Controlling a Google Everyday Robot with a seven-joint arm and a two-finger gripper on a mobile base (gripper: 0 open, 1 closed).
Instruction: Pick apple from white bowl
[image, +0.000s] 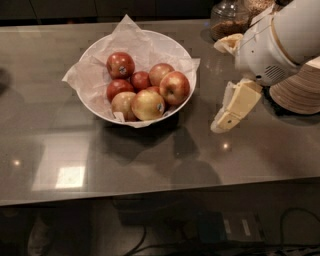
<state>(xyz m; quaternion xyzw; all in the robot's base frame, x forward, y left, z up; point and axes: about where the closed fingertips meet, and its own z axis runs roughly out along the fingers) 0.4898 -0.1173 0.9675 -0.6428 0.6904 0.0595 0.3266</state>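
The white bowl (100, 114) stands on the dark table, left of centre, lined with crinkled white paper. Several apples lie in it. The apple (174, 87), large, red streaked over yellow-green, sits at the bowl's right side. A yellower stickered apple (148, 105) is in front of it, and smaller dark-red apples (120, 65) lie behind and to the left. My gripper (222, 121) hangs from the white arm to the right of the bowl, pointing down-left, well above the table. It is about a bowl's half-width from the rim and holds nothing.
A stack of tan paper bowls (300, 90) stands at the right edge behind the arm. A glass jar (229, 20) is at the back right. The table's front edge (160, 192) runs across below, with cables under it.
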